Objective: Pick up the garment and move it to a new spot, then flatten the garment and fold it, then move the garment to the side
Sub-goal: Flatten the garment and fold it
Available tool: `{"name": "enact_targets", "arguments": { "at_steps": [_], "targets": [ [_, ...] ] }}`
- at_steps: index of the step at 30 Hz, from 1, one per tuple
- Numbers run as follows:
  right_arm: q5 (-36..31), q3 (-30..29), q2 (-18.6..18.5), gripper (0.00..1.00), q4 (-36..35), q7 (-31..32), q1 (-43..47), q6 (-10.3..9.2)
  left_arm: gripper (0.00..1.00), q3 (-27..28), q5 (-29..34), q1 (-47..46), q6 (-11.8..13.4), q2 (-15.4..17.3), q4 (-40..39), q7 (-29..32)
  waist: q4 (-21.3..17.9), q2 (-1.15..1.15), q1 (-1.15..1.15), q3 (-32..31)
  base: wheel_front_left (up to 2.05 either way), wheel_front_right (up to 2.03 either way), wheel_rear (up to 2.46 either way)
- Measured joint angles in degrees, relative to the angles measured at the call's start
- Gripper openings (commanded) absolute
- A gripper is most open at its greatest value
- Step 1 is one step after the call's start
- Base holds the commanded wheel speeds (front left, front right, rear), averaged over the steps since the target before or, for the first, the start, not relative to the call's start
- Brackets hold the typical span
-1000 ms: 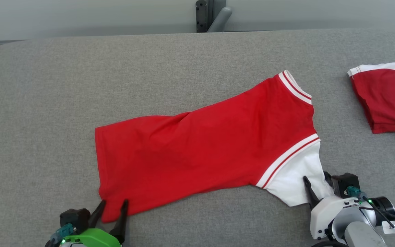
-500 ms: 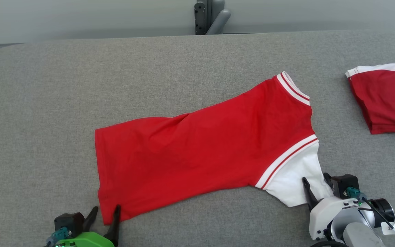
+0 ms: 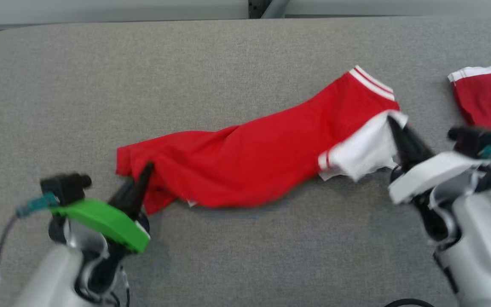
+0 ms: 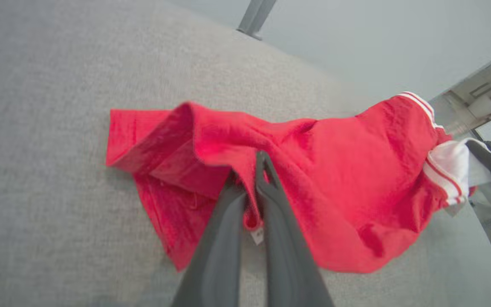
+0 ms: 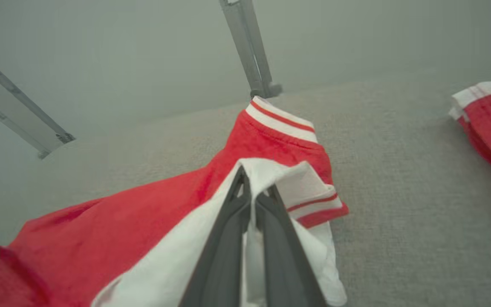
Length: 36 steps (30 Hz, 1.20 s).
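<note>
Flattening looks under way: the left gripper (image 3: 143, 177) pinches the hem of the red T-shirt (image 3: 262, 162), the right gripper (image 3: 394, 128) its white sleeve (image 3: 360, 149); next, carry both across evenly.

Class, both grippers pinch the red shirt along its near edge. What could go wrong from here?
The left gripper pinches only a thin bit of hem, so the shirt might slip free. The cloth there is bunched, so it may crease. The right gripper is close to the second garment and could drag it.
</note>
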Motion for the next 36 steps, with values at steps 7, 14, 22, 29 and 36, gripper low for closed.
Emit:
{"name": "enact_targets", "arguments": {
  "at_steps": [7, 14, 22, 29, 36],
  "targets": [
    [3.98, -7.26, -6.28, 0.00, -15.07, 15.24, -19.46, -0.01, 0.00, 4.76, -9.04, -20.53, 0.51, 6.59, -14.64, 13.95, 1.18, 0.00, 0.00, 6.71, 0.00, 0.00, 0.00],
    [-5.06, -10.54, -1.96, 0.00, -5.44, 22.28, -45.57, -0.02, 0.00, 3.34, -4.21, -45.78, 1.82, 6.91, -3.76, 19.40, 2.77, 0.01, 0.02, 15.26, 0.00, 0.00, 0.00],
    [-19.58, -14.62, 6.59, 0.00, 11.17, 7.22, -70.59, -0.02, 0.00, 3.48, 7.02, -70.40, 5.25, 1.83, 16.51, 2.24, 3.75, 0.02, 0.03, 23.70, 0.00, 0.00, 0.00],
    [-13.86, -4.55, 7.69, 0.00, 19.41, -6.21, -81.85, -0.02, 0.00, 6.24, 8.59, -80.34, 1.62, 1.31, 27.18, -14.51, 3.30, 0.00, 0.01, 29.37, 0.00, 0.00, 0.00],
    [-0.90, 8.87, 2.04, 0.00, 12.71, -9.28, -59.11, -0.01, 0.00, 0.07, 4.78, -63.89, 0.08, 3.68, 28.60, -16.42, 2.49, 0.00, 0.00, 27.75, 0.00, 0.00, 0.00]
  ]
}}
